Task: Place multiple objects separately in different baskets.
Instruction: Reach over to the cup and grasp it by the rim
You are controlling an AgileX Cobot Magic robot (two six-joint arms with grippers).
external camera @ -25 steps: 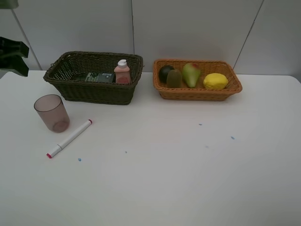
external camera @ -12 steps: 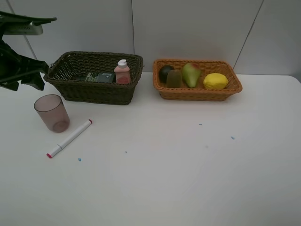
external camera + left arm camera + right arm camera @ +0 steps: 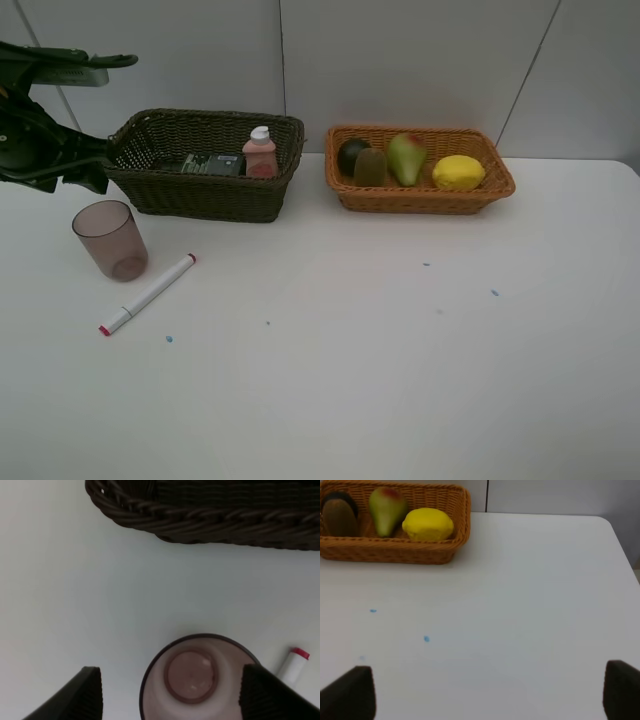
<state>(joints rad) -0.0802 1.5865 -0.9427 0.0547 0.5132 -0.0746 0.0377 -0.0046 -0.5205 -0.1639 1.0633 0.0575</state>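
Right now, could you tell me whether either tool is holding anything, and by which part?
Nothing is held. The left tool hangs open over the mauve cup without gripping it; the right tool is open too.

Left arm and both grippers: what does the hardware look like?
Left arm: dark, near-black links with a greenish tint and a flat plate on top. Left gripper and right gripper: matte black, blocky fingertips. No markings visible.

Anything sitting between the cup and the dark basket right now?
No. The left wrist view shows only bare white table between the mauve cup and the dark basket; the marker lies on the cup's other side.
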